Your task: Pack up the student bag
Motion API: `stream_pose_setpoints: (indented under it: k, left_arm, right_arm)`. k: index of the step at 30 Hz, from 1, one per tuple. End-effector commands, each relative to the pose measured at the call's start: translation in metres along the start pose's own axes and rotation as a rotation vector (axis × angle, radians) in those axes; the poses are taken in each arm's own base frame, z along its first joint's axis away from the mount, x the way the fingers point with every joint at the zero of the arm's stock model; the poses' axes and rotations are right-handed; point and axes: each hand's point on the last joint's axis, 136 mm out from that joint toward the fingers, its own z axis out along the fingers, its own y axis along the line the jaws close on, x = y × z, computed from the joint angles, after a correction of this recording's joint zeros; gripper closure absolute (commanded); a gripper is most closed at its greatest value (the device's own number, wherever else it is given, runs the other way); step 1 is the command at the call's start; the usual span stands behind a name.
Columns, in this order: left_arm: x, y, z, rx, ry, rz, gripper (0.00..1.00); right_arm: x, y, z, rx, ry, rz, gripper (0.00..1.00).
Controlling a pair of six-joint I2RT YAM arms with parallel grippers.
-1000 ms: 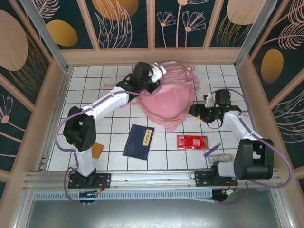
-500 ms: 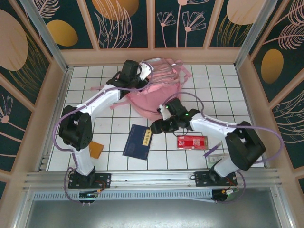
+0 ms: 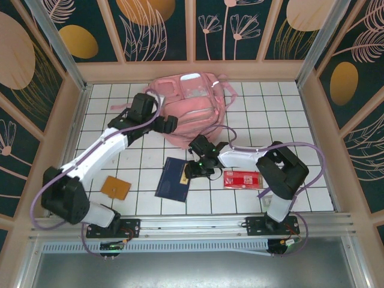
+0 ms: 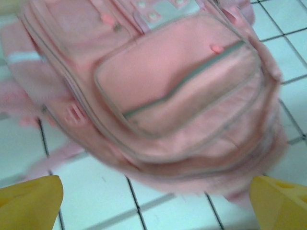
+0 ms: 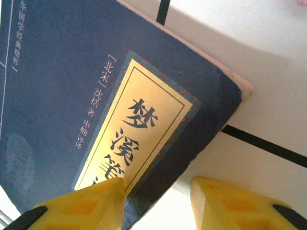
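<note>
Obs: soft pink fabric backpack, ahead of wide-open left jaws: limp, likely light; pinch pocket seam. Right jaws part-open astride dark-blue book corner; contact unclear.

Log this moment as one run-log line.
left gripper: open, beside pink backpack, holding nothing | right gripper: open, straddling blue book edge | book: flat on table, unpacked

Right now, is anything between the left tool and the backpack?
Nothing visible. The open left tool faces the backpack across bare tile; the blue book lies well clear, under the right tool.
</note>
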Motion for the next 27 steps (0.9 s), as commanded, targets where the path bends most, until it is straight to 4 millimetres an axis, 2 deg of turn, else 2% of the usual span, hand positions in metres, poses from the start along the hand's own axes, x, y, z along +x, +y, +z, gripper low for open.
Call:
stream_pose_setpoints:
  k: [1,4,6,10,15,18,22,24,27]
  left_arm:
    - [0.101,-0.018,-0.006,0.133,0.333,-0.236,0.01]
    - [0.144,-0.021,-0.004,0.167,0.417,-0.315,0.01]
    - [0.163,-0.020,-0.001,0.176,0.436,-0.350,0.01]
    - [0.184,-0.013,0.006,0.151,0.473,-0.362,0.01]
    - [0.218,-0.001,0.014,0.087,0.564,-0.374,0.01]
    - [0.237,0.000,0.012,0.076,0.607,-0.423,0.01]
    - [0.243,-0.008,0.006,0.105,0.629,-0.499,0.03]
    - [0.242,-0.015,0.010,0.155,0.608,-0.539,0.06]
    - [0.228,-0.041,0.019,0.328,0.570,-0.613,0.23]
  right_arm:
    - [-0.004,0.001,0.008,0.031,0.002,0.028,0.60]
    - [-0.010,0.001,0.005,0.059,-0.006,0.046,0.65]
    - [-0.011,0.001,0.009,0.058,-0.013,0.055,0.72]
    - [-0.006,-0.006,0.026,0.056,0.000,0.072,0.91]
    - [0.000,-0.012,0.032,0.061,0.014,0.080,0.97]
    - [0.004,-0.017,0.036,0.065,0.028,0.094,0.99]
    - [0.007,-0.019,0.043,0.045,0.049,0.110,1.00]
    - [0.008,-0.017,0.045,0.028,0.056,0.109,1.00]
    - [0.009,-0.011,0.046,-0.018,0.068,0.095,1.00]
